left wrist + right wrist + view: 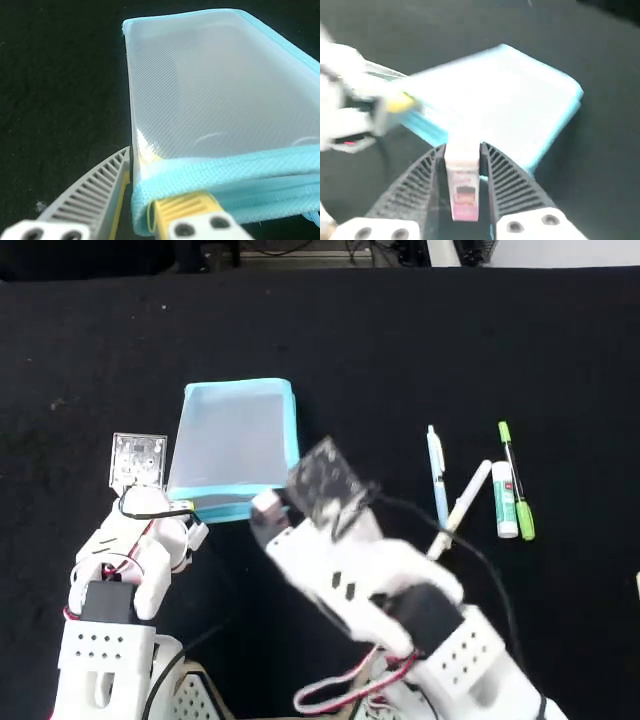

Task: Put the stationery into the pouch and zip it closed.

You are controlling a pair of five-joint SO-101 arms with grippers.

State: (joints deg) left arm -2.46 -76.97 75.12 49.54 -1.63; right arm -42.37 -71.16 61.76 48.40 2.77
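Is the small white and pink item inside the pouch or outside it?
Outside. The right gripper grips the item, at the pouch's near edge.

On my feed, the black-covered table [400,340] carries a light-blue zip pouch [235,435] left of centre. Well to its right lie a blue-and-white pen [437,475], a slanting white pen [470,490], a glue stick [505,502] and, just beside it, a green pen [510,455].

Pouch [235,440]: lay on table [420,340], left of centre.
Pens [437,475], glue stick [504,500]: lay side by side, well to its right.
Small block [265,505]: was just before pouch.
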